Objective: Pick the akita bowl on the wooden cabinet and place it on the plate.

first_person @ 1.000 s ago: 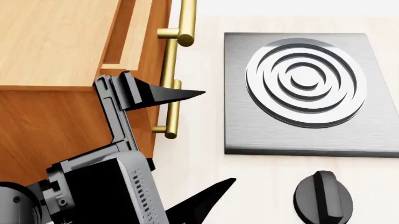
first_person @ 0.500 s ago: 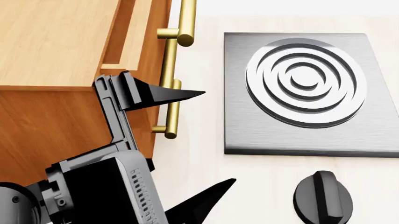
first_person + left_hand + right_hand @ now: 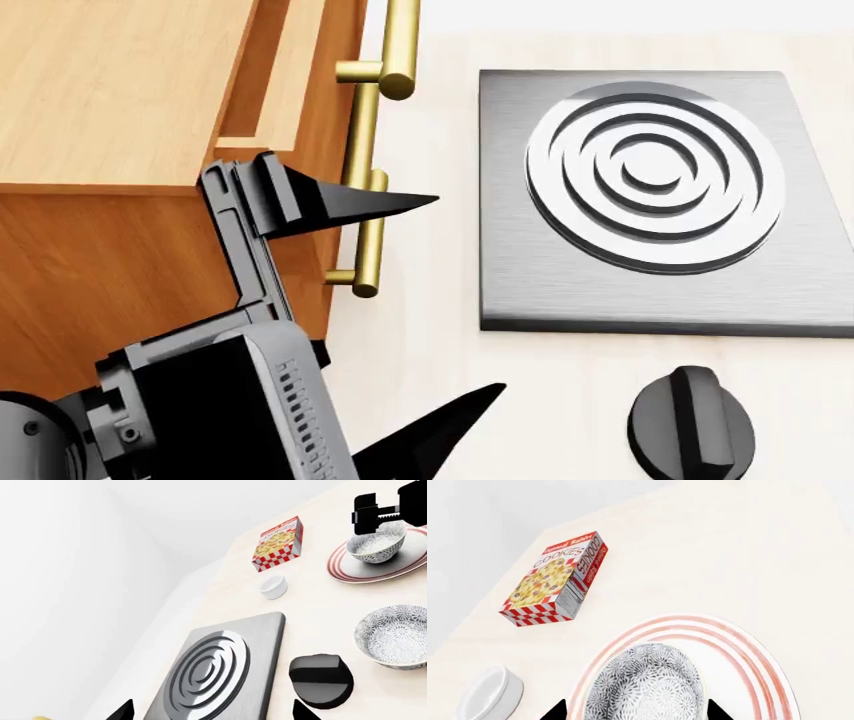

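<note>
— Pale counter (image 3: 220, 595) all round. Bowl (image 3: 644, 685)?
— Sitting upright on the plate (image 3: 760, 665), inside its red rings.
— Right claw (image 3: 635, 711)?
— Spread wide, directly over the plate, tips straddling the bowl and seemingly clear of it. Probably calls for a straight lift away.
— Left claw (image 3: 427, 310)?
— Also spread, holding nothing, well apart from the plate, beside the cabinet (image 3: 107, 90). Right one far nearer.

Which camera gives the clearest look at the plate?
The right wrist view: the plate fills the lower frame, red rings plain, a patterned bowl on it. The left wrist view shows it small, cut off at the edge. The head view misses it.
</note>
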You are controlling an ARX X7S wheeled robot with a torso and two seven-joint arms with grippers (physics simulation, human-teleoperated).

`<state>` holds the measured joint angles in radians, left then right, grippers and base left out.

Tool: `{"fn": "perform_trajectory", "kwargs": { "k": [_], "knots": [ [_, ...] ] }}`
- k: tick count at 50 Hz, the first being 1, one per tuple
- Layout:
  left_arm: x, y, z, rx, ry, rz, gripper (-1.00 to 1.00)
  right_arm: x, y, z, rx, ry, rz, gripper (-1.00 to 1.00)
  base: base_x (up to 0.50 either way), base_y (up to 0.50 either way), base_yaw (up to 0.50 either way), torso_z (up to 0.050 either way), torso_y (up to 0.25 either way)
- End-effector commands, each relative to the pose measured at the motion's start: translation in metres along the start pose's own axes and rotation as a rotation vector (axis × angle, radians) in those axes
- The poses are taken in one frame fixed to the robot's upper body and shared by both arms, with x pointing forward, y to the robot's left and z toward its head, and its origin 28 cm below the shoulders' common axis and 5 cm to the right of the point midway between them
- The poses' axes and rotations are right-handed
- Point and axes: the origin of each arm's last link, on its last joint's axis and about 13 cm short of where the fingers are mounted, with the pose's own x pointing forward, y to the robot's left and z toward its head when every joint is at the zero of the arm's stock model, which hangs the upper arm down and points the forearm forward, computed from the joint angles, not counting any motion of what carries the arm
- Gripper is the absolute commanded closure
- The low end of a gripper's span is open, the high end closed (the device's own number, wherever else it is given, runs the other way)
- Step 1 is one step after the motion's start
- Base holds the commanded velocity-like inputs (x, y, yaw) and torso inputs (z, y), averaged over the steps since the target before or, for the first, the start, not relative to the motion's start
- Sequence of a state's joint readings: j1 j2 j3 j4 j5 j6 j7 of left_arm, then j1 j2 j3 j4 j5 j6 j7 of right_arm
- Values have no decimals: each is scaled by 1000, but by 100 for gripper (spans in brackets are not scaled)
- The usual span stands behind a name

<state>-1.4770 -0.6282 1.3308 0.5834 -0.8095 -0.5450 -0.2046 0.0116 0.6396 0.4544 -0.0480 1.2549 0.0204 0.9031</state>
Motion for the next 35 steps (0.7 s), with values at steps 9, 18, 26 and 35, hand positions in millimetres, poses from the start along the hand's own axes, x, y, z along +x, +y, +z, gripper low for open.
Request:
{"fn": "perform_trajectory", "kwargs": {
  "k": [9,18,26,35],
  "knots": [
    [-2,1,-1,11,5,12,-100,-28,37,26,10,-74,161,-100,0,0,0,0,0],
    [-2,2,-1,15,7,15,-100,-47,57,38,-4,-109,276,-100,0,0,0,0,1],
    [-3,2,-1,12,8,18,-100,-60,70,44,-13,-124,359,-100,0,0,0,0,1],
    [-3,2,-1,12,6,18,-100,-81,85,54,-21,-149,479,-100,0,0,0,0,1]
  ]
}}
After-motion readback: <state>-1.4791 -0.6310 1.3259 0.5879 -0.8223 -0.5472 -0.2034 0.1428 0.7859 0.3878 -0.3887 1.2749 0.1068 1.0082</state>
